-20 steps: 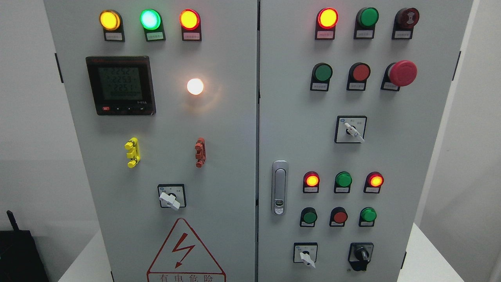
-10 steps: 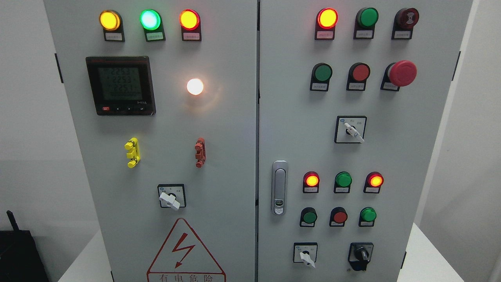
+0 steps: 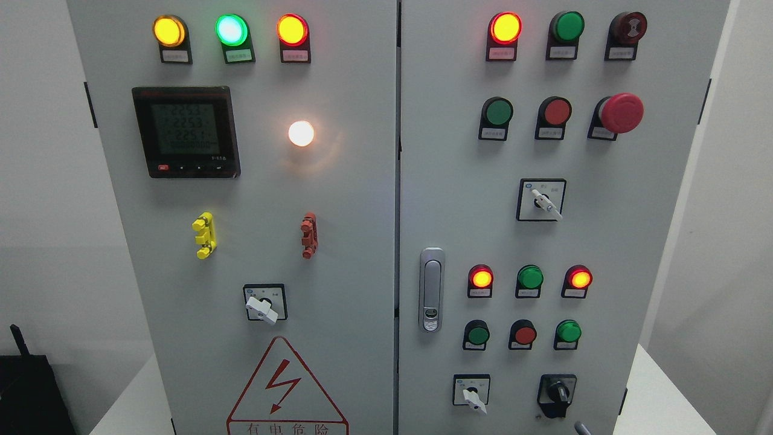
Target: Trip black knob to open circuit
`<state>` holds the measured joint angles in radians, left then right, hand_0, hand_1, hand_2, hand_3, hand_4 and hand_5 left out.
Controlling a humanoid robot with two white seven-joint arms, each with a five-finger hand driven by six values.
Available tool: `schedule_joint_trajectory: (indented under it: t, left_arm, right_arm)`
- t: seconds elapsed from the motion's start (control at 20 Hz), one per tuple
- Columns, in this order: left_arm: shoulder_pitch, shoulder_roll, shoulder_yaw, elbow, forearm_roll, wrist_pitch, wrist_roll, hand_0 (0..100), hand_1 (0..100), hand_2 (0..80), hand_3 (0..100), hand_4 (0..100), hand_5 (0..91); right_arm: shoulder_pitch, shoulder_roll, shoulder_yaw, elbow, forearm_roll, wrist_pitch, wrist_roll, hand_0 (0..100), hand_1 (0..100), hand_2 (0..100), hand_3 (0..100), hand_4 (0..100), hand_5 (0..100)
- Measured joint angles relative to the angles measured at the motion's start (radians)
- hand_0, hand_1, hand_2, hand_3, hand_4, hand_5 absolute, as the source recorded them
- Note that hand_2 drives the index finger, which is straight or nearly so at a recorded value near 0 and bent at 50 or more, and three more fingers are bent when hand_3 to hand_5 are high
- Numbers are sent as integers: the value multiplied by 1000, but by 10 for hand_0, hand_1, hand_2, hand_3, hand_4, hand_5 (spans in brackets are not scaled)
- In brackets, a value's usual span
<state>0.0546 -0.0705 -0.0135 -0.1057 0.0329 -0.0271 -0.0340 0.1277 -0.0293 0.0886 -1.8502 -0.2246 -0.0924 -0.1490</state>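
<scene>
The black knob (image 3: 558,393) sits at the lower right of the right-hand door of the grey control cabinet (image 3: 374,199); its grip stands roughly upright. A thin grey tip of my right hand (image 3: 581,428) pokes in at the bottom edge, just below and right of the knob, not touching it. Too little of the hand shows to judge its state. My left hand is out of view.
White selector switches (image 3: 473,396) (image 3: 546,203) (image 3: 261,308), lit and unlit indicator lamps, a red mushroom stop button (image 3: 620,113), a door latch (image 3: 431,290) and a meter (image 3: 186,131) cover the doors. A black box (image 3: 27,393) stands at the lower left.
A grey tip of the right hand has come into view at the bottom edge below the black knob. The panel itself looks unchanged apart from flickering meter digits.
</scene>
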Motion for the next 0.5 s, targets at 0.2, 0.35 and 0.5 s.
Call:
schedule_joint_trajectory:
  t: [0.2, 0.35, 0.5]
  left_arm:
    - [0, 0, 0, 0, 0, 0, 0, 120, 389, 0, 0, 0, 0]
    - [0, 0, 0, 0, 0, 0, 0, 120, 389, 0, 0, 0, 0]
    - [0, 0, 0, 0, 0, 0, 0, 120, 389, 0, 0, 0, 0]
  right_arm:
    - [-15, 0, 0, 4, 0, 10, 0, 0, 43, 0, 1000, 1000, 1000]
    - [-27, 0, 1, 9, 0, 17, 0, 0, 43, 0, 1000, 1000, 1000]
    - [-37, 0, 2, 16, -1, 19, 0, 0, 43, 1, 1000, 1000, 1000]
